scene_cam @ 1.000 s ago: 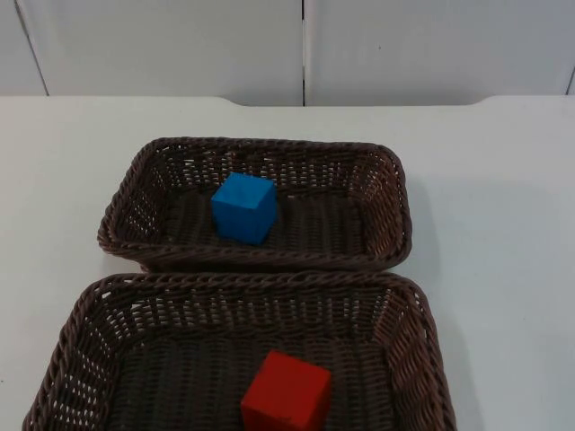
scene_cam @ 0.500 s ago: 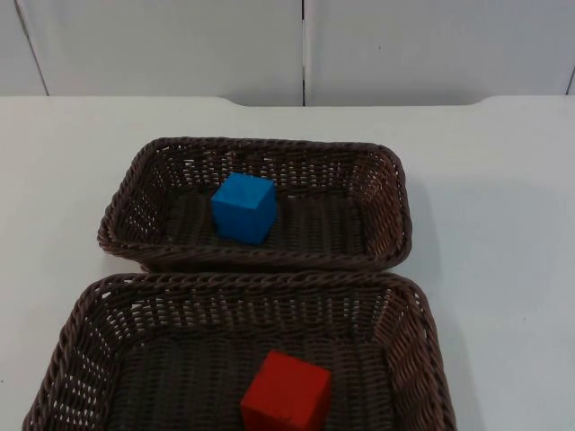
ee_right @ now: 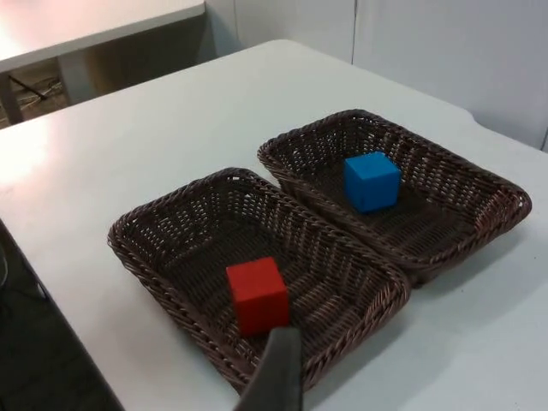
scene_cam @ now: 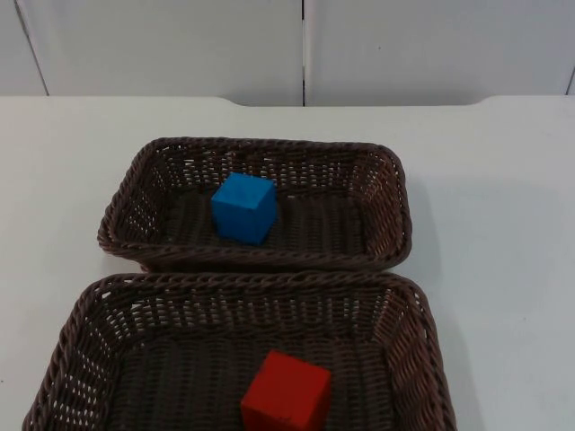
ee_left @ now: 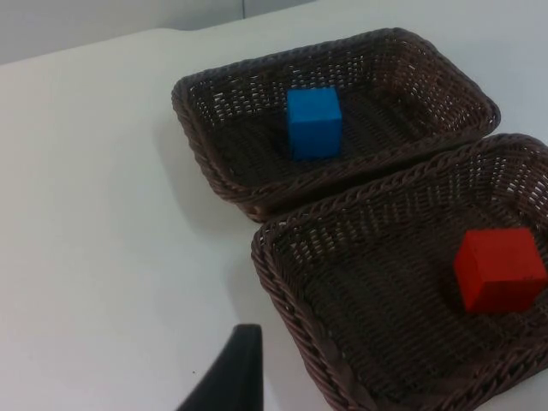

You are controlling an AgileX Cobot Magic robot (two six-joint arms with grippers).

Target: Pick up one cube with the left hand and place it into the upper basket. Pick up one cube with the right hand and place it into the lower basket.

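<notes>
A blue cube [scene_cam: 243, 207] rests inside the upper wicker basket [scene_cam: 388, 202], left of its middle. A red cube [scene_cam: 286, 393] rests inside the lower wicker basket [scene_cam: 85, 328], near its front. In the left wrist view the blue cube [ee_left: 313, 122] and the red cube [ee_left: 500, 269] lie well away from my left gripper [ee_left: 229, 377], which waits raised off the baskets' left side. My right gripper [ee_right: 278, 372] waits raised off their right side, apart from the red cube [ee_right: 257, 294] and the blue cube [ee_right: 372, 181].
The two baskets stand close together, one behind the other. White table top [scene_cam: 503, 224] lies open on both sides of them. The grey partition wall [scene_cam: 180, 45] closes the back. Another white table [ee_right: 86, 26] stands beyond this one's edge.
</notes>
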